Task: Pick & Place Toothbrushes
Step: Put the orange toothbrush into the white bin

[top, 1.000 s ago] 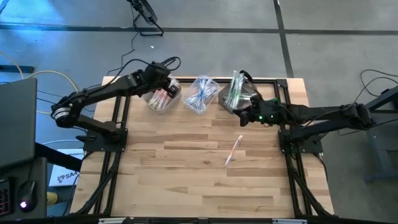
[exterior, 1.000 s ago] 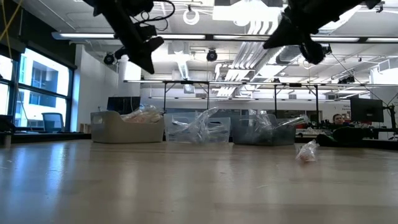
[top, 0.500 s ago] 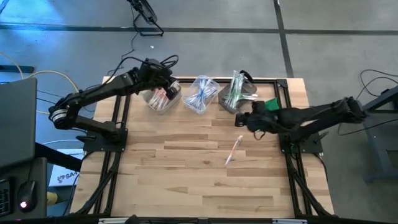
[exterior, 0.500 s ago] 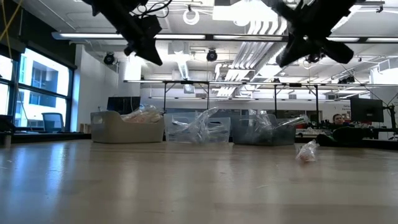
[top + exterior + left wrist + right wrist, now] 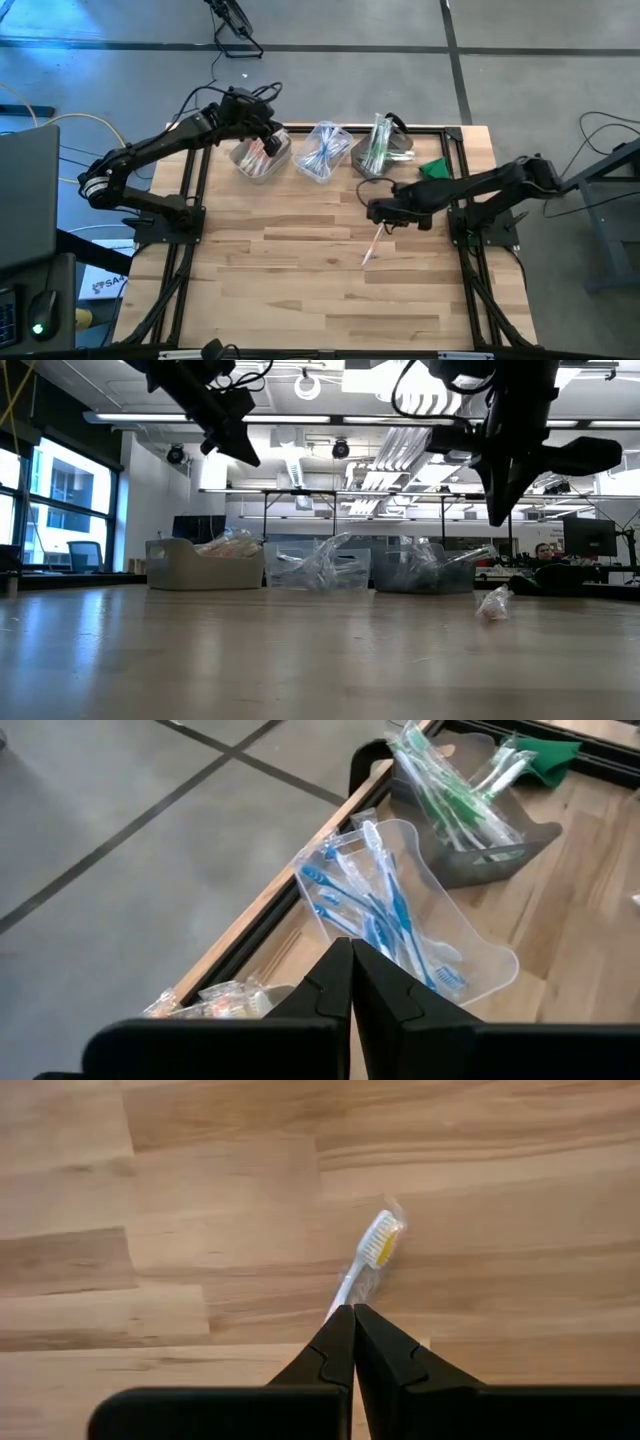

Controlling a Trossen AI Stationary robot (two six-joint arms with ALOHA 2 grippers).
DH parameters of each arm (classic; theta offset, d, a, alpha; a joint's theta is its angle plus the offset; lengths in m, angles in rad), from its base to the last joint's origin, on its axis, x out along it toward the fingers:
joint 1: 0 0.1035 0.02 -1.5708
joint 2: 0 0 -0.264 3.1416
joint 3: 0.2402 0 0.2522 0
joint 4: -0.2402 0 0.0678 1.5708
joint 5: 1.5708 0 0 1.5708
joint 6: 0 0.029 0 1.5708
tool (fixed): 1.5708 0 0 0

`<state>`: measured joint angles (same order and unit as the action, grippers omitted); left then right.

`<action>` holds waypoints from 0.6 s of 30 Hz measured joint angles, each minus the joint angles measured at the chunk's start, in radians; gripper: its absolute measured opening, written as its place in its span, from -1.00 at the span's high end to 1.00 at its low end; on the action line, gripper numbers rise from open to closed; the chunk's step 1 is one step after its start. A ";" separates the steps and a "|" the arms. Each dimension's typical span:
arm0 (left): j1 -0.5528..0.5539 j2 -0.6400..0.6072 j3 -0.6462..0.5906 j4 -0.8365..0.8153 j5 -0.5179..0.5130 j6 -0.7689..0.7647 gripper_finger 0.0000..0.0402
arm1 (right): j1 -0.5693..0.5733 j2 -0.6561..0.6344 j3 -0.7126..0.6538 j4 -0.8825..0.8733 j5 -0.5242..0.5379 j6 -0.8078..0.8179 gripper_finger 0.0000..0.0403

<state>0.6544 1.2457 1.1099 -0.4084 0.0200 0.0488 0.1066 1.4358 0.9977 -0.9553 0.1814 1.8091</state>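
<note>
One wrapped toothbrush (image 5: 375, 243), white with some yellow bristles (image 5: 382, 1240), lies flat on the wooden table right of centre. My right gripper (image 5: 378, 212) hangs shut just above its far end, pointing down, well clear of the table in the low view (image 5: 497, 518). My left gripper (image 5: 270, 133) is shut and held high over the left bin (image 5: 258, 157), which holds orange-red toothbrushes. The clear middle bin (image 5: 322, 150) holds blue ones (image 5: 390, 920). The grey right bin (image 5: 380, 150) holds green ones (image 5: 465, 805).
The three bins stand in a row along the table's far edge. A small green object (image 5: 433, 168) lies right of the grey bin. The near half of the table (image 5: 300, 290) is bare wood. Black frame rails run along the table's left and right sides.
My right gripper has swung from above the grey bin toward the table's near edge, come down, and tipped and rolled from nearly level to pointing down over the lone toothbrush. It has stayed shut. The toothbrush has not moved.
</note>
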 joint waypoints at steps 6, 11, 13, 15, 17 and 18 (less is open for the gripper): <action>0.000 0.000 0.000 0.006 0.035 0.003 1.00 | 0.000 0.078 0.000 0.048 -0.018 -0.034 0.78; 0.000 0.000 0.000 0.007 0.042 0.003 1.00 | -0.002 0.145 0.000 0.053 -0.065 0.073 0.40; 0.000 0.000 0.000 0.006 0.042 0.007 1.00 | -0.002 0.172 0.000 0.058 -0.095 0.109 0.28; 0.000 0.000 0.000 0.006 0.042 0.010 1.00 | -0.002 0.201 0.000 0.077 -0.111 0.125 0.20; 0.000 0.000 0.000 0.006 0.042 0.010 1.00 | -0.001 0.228 0.000 0.122 -0.109 0.131 0.16; 0.000 0.000 0.000 0.006 0.042 0.010 1.00 | -0.001 0.241 0.000 0.147 -0.108 0.132 0.15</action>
<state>0.6544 1.2461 1.1099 -0.4019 0.0620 0.0589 0.1058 1.6765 0.9977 -0.8079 0.0732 1.9408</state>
